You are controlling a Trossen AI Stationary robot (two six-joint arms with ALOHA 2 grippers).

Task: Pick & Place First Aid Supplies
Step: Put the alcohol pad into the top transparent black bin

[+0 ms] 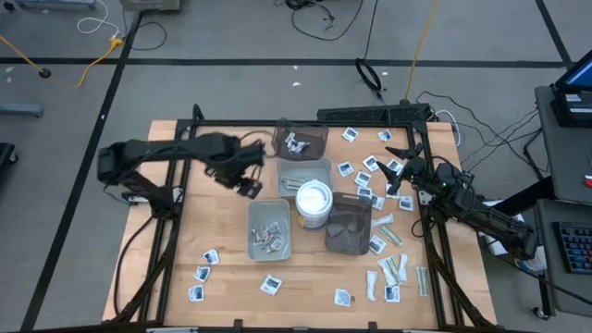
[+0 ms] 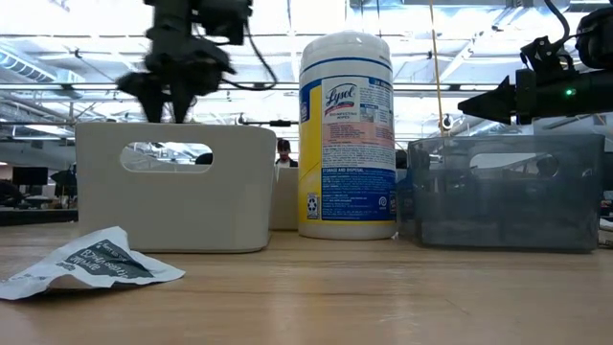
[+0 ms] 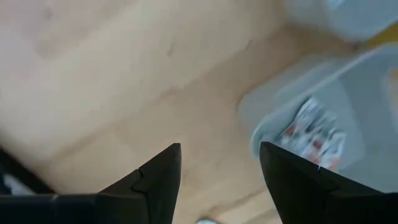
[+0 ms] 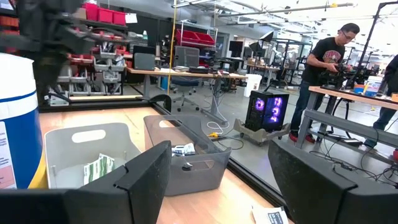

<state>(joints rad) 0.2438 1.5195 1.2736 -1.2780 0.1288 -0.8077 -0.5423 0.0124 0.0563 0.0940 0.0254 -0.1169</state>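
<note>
The first aid packets (image 1: pixel 388 268) are lying scattered flat over the wooden table (image 1: pixel 222 296), thickest on the right side and along the near edge, with a smaller cluster near the left front corner; some are already sitting in the trays grouped mid-table around the round white wipes tub (image 1: pixel 314 203). One crumpled packet (image 2: pixel 86 264) is resting close to the low camera. The right gripper (image 1: pixel 400 181) is hovering over the right side of the table with its fingers spread wide and nothing between them, and several square white packets (image 1: pixel 370 165) are lying just beside and below it, so this arm is sitting much nearer the bulk of the loose supplies. The narrow strips (image 1: pixel 400 266) farther toward the near right corner are mostly lying with their long axes running front to back. The left gripper (image 1: pixel 248 188) is hanging just left of the light grey trays (image 1: pixel 269 229), jaws apart and empty, with a tray holding packets (image 3: pixel 314 134) off to one side of its fingers. Judging by this, the next pick is likely falling to the left arm, already moving beside the trays.
</note>
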